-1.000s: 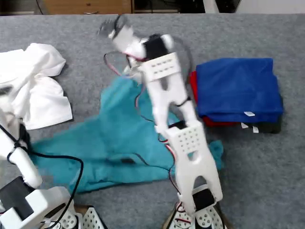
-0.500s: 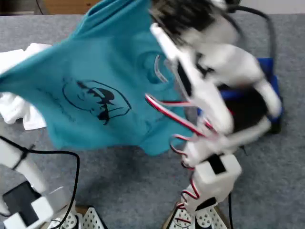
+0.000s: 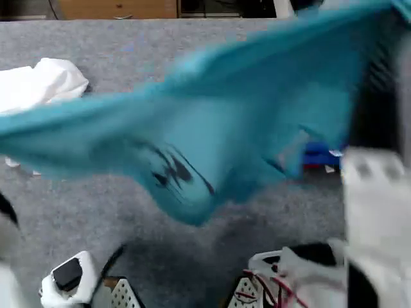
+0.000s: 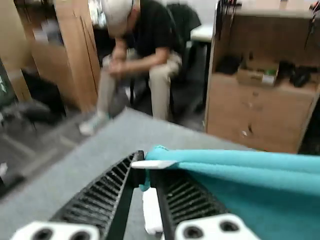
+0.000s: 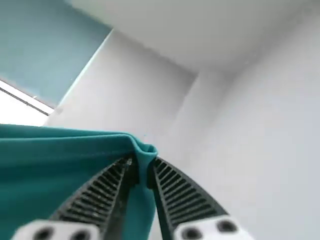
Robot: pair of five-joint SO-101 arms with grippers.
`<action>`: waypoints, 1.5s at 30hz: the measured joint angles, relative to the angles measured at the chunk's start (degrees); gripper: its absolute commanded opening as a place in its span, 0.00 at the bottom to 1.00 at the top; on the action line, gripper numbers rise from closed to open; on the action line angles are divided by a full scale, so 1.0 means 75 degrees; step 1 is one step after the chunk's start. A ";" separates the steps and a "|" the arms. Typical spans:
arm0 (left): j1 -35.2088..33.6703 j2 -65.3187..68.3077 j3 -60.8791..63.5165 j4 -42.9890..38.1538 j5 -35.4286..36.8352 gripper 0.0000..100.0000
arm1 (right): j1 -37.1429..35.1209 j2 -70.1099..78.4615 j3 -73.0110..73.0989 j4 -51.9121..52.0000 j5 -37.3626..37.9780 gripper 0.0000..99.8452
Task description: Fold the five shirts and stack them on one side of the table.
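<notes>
The left gripper (image 4: 145,172) and right gripper (image 5: 141,170) are pinching the teal shirt (image 3: 212,141), just lifted off the table (image 3: 96,38), probably for laying flat.

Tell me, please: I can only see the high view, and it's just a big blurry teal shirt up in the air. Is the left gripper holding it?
Observer: Yes. In the left wrist view, the left gripper is shut on an edge of the teal shirt.
Operator: What about the other one?
Observer: The right gripper pinches a bunched fold of the shirt between its jaws.
Operator: Which way is that one pointing?
Observer: Upward, I think. Past its tips there is a white wall and what looks like the ceiling.
</notes>
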 measured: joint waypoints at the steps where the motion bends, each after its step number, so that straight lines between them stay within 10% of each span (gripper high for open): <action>1: 0.0000 -0.0328 0.0000 0.0000 -0.0117 0.02 | 0.0152 -0.0164 0.0000 0.0000 0.0000 0.00; 16: 0.0410 -0.2227 0.4349 -0.0821 -0.0949 0.02 | 0.0809 -0.0047 0.2286 0.1078 0.0000 0.00; 27: 0.2508 0.0082 1.1440 -0.9354 -0.0645 0.02 | 0.0797 0.3282 0.6681 -0.2192 -0.0399 0.00; 33: 0.2473 0.3235 0.8756 -0.9799 0.0141 0.02 | 0.0750 0.4747 0.6752 -0.3516 -0.0738 0.00; 45: 0.2743 0.9588 -0.1231 -0.5357 0.0539 0.02 | 0.0305 0.6986 0.3962 -0.3692 -0.0738 0.00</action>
